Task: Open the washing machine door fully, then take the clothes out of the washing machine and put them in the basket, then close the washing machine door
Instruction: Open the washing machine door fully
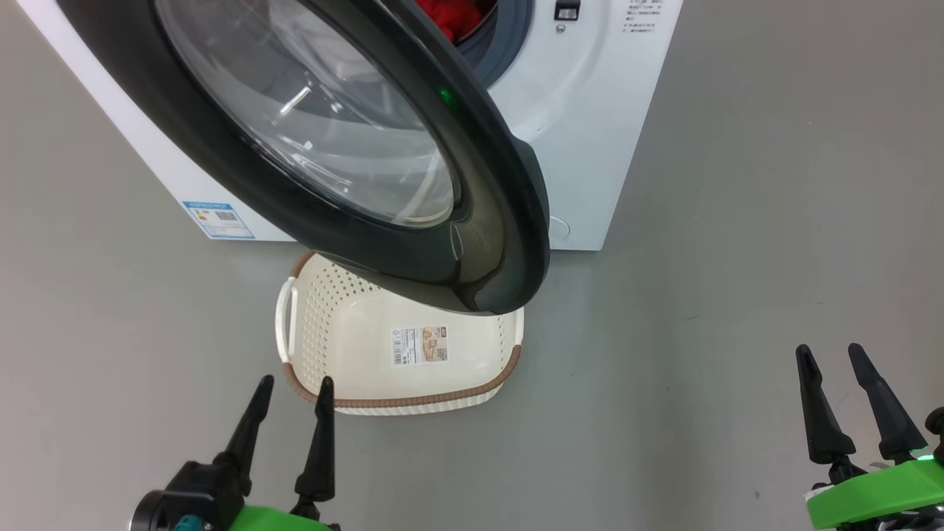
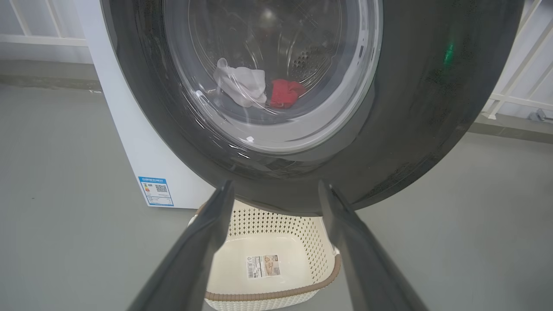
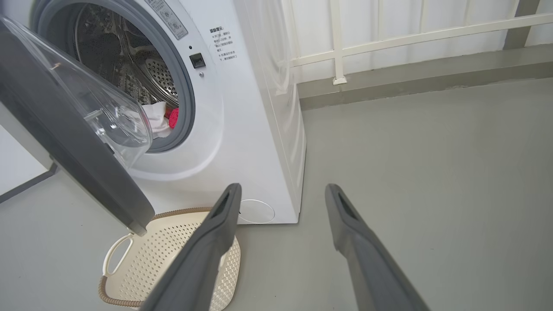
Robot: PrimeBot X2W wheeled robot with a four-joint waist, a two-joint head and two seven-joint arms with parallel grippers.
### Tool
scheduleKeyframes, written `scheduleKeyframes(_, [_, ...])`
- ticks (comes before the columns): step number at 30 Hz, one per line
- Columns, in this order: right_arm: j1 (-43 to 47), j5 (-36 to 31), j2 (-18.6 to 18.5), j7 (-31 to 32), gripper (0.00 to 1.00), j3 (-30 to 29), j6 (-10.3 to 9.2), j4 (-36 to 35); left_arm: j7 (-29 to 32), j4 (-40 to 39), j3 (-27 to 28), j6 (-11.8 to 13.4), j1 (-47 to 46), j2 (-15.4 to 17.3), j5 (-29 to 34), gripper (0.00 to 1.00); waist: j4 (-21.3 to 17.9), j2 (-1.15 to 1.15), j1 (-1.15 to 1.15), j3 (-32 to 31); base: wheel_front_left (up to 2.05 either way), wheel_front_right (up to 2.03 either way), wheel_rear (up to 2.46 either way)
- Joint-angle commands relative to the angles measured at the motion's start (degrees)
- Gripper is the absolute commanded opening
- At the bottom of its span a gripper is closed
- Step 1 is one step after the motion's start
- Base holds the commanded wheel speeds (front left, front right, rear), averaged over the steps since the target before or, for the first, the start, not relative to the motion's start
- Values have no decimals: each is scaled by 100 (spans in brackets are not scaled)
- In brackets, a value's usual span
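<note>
Two limp, light clothes (image 1: pixel 450 13) are lying inside the washing machine (image 1: pixel 590 147), past its part-open door (image 1: pixel 501 221); left pincer (image 1: pixel 296 382) and right pincer (image 1: pixel 829 348) are hovering released; a bunched fold is likely offering the hold.

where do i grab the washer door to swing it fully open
Probably the free black rim edge of the washing machine door, on the robot's right, hooked from behind with the right pincer: the door stands ajar, exposing that edge, and the bulging glass gives no hold.

Left end effector (image 1: pixel 293 389) and right end effector (image 1: pixel 830 356) low, fingers spread, nothing held.
</note>
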Motion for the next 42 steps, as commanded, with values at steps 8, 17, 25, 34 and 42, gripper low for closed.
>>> scheduleKeyframes(8, [-121,-79,-89,-37,100,165,28,-169,-69,-145,163,22,-7,69,49,100,23,0,0,25,0,0,0])
scheduleKeyframes(17, [-600,509,-79,-37,0,496,28,-370,-69,-144,119,46,-27,69,2,100,26,0,0,58,0,0,0])
scheduleKeyframes(25, [-1594,1248,-272,-37,0,1011,28,-557,-69,-134,-19,56,-90,69,-92,100,141,0,0,126,0,0,0])
scheduleKeyframes(34, [-2907,2567,-964,-37,0,2212,28,-474,-69,-193,-218,106,-208,69,-240,100,445,0,0,279,0,0,0])
scheduleKeyframes(42, [-3963,4353,-1896,143,0,3769,28,-459,-69,-185,-365,135,-287,69,-341,100,688,0,0,427,0,0,0])
